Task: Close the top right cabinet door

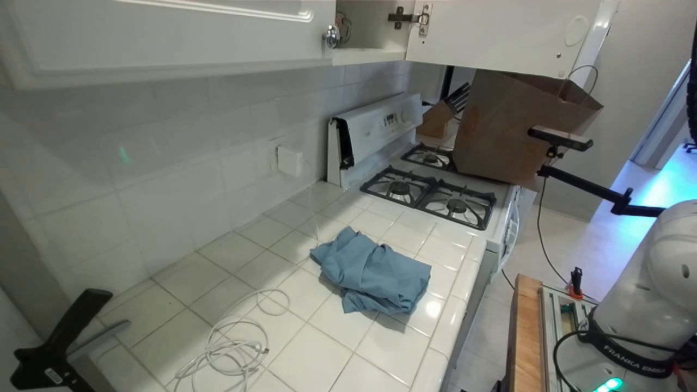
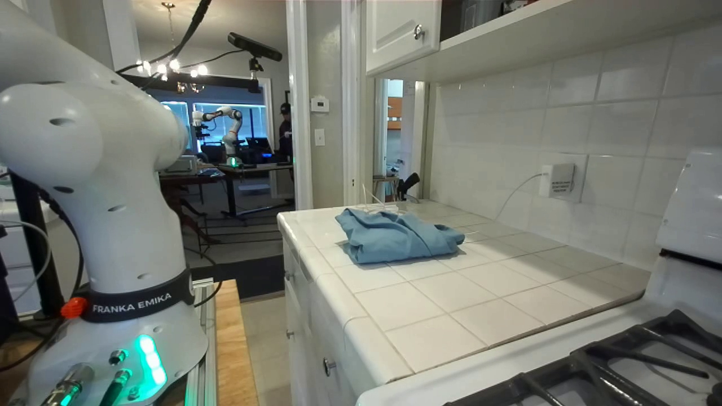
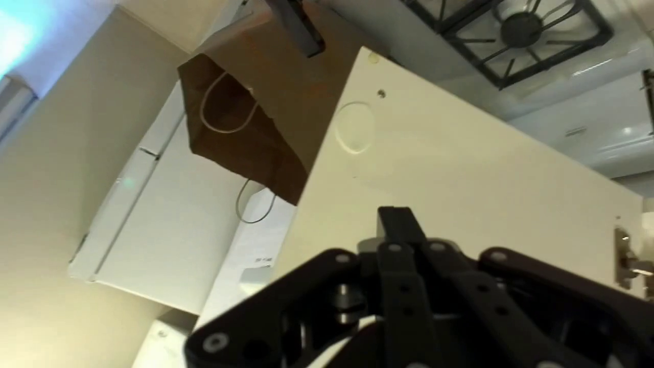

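In the wrist view your gripper (image 3: 401,221) has its fingers drawn together, no gap showing and nothing visible between them. The cabinet door (image 3: 475,189) fills the space beyond the tips, inner face toward them; whether they touch it, you cannot tell. In this view its free edge slants down to the left of the fingers, a hinge (image 3: 623,258) sits to their right, and above them is a screw (image 3: 381,93), likely backing the door's pull. Expect a stiff, flat panel that swings easily, glossy enough for the tips to slide. Pressing the inner face would probably swing it wider, so take the fingers round the free edge and push on the outer face, well away from the hinge, where little force should do. No grasp seems needed.

In an exterior view the door hangs swung out above a brown bag (image 1: 506,130); your fingers are out of frame. Keep them clear of that bag, whose top seems to reach near the free corner.

In an exterior view you get neither fingers nor that door, only its closed neighbour (image 2: 397,36), whose knob (image 2: 418,31) looks slick to grip.
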You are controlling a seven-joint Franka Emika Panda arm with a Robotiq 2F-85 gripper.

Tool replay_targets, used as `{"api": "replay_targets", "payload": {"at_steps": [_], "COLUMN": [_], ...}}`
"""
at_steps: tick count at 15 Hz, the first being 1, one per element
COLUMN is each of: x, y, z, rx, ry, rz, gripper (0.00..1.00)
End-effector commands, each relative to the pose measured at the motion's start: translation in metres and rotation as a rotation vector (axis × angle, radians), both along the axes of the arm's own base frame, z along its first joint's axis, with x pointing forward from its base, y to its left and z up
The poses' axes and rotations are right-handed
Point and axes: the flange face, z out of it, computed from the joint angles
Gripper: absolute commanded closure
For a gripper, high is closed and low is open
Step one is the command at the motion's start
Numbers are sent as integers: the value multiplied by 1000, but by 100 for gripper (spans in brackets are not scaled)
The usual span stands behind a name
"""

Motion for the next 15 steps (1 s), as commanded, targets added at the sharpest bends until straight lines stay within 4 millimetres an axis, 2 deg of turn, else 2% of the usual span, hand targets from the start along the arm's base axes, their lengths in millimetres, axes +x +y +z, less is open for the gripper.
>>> {"api": "replay_targets", "payload": {"at_steps": [1,6,9,10,15], "x": [-20,-40,-49,-38,-44], "y": [-9,-22,-34,-27,-34], "z": [20,32,33,34,34], "rx": [-92,-204,-223,-202,-190], "ry": [-57,-110,-120,-95,-113], "rz": [-167,-256,-198,-233,-203], "gripper": [100,100,100,99,99]}}
